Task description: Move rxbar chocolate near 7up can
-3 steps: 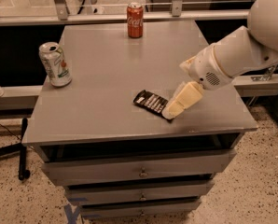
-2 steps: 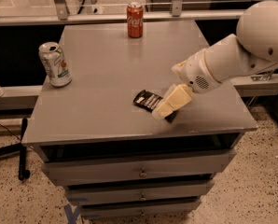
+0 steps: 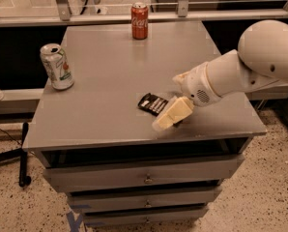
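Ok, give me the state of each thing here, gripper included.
rxbar: lying flat near the table's front edge, right end hidden under the gripper.
7up can: upright, dented, at the left edge, far from the rxbar.
cola can: upright at the back edge.
gripper: low over the rxbar's right end.
drawers: shut.

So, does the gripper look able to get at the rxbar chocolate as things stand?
Probably yes. The gripper hangs right over the right end of the rxbar chocolate, with nothing between them; the 7up can and red cola can stand well away.
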Available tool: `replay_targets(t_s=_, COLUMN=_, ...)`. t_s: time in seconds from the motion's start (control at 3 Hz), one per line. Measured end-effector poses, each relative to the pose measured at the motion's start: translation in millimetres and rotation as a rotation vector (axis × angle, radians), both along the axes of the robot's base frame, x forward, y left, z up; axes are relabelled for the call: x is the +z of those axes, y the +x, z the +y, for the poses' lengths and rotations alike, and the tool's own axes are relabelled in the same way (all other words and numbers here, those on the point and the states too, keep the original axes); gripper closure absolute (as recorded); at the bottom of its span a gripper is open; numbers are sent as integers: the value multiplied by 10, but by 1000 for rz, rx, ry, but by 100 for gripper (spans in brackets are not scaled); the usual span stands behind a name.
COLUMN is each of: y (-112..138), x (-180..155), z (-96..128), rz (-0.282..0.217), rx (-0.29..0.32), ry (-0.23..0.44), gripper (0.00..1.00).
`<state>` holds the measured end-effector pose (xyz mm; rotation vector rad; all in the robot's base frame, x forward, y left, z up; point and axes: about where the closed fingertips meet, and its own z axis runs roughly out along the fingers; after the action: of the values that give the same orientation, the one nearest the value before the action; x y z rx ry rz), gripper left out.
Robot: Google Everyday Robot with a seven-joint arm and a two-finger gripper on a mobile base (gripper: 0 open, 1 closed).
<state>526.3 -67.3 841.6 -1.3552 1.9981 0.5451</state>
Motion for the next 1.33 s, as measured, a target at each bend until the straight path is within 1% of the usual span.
replay_targets(t_s=0.33, y=3, x=-67, z=-17, rz=-5, rx=-5, ry=11, gripper=18)
replay_targets(t_s=1.33, y=101, x=-12, z=-52, rz=-30, rx=-6, ry=33, gripper=89)
